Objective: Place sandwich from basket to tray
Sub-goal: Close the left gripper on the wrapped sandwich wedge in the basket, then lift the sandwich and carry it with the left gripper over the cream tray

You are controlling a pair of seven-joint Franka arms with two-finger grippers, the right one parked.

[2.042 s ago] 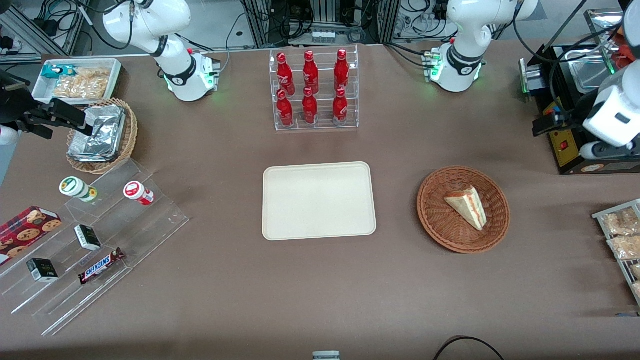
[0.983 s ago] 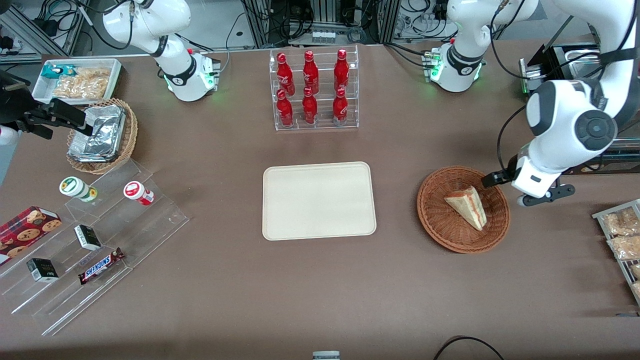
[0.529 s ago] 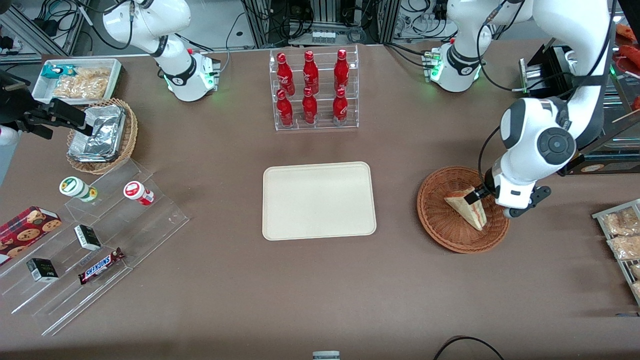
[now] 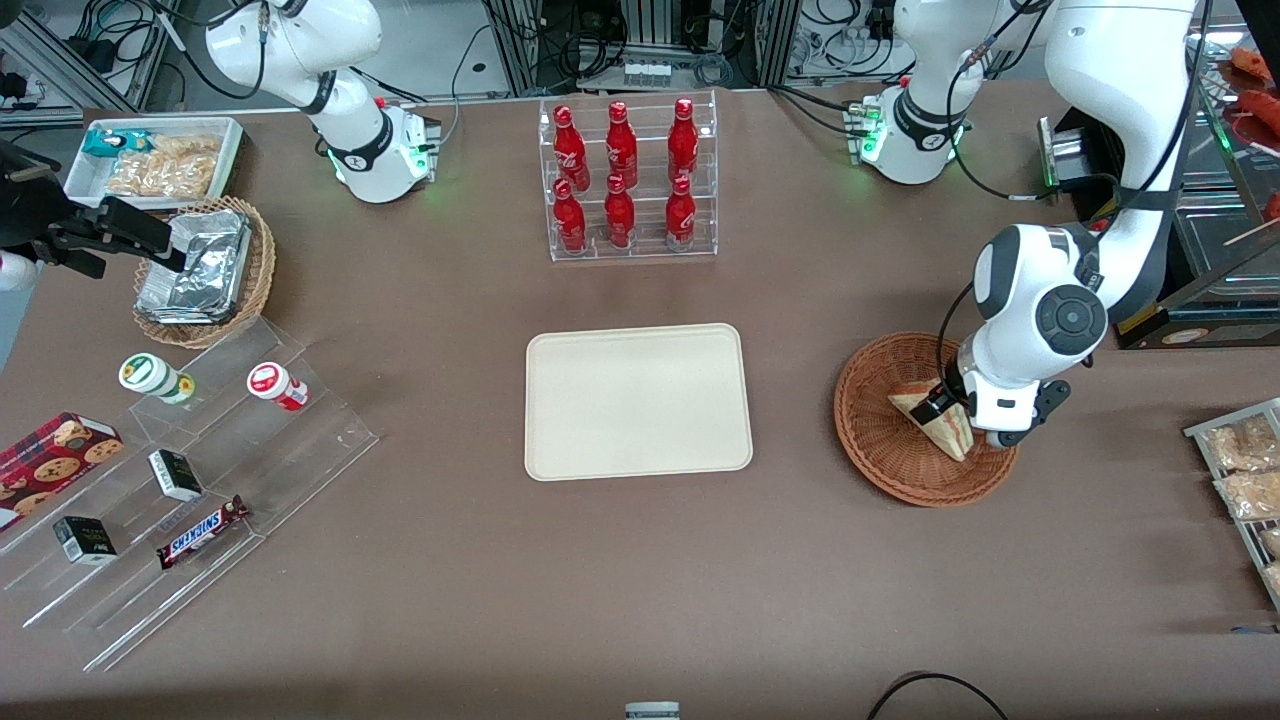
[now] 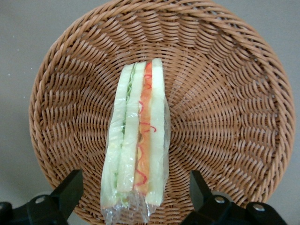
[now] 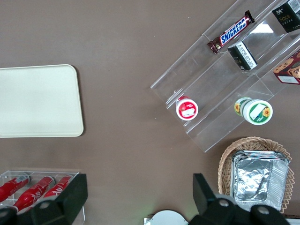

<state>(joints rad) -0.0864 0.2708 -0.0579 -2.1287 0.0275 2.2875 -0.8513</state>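
The sandwich (image 4: 930, 415) is a plastic-wrapped wedge with red, white and green layers. It lies in the reddish-brown wicker basket (image 4: 880, 450) toward the working arm's end of the table. It also shows in the left wrist view (image 5: 137, 140), in the basket (image 5: 225, 93). My left gripper (image 4: 958, 408) hangs just above the basket, over the sandwich's wider end. It is open, with one finger (image 5: 70, 192) on each side of the sandwich, apart from it. The cream tray (image 4: 638, 400) lies flat mid-table, bare.
A clear rack of red bottles (image 4: 625, 180) stands farther from the camera than the tray. A black appliance (image 4: 1150, 200) and bagged snacks (image 4: 1240, 470) flank the basket. A clear stepped shelf (image 4: 180, 480) and a tan foil basket (image 4: 200, 270) lie toward the parked arm's end.
My left arm swung in from beside the black appliance and came down over the basket. The gripper now straddles the sandwich. The sandwich and tray have not moved.
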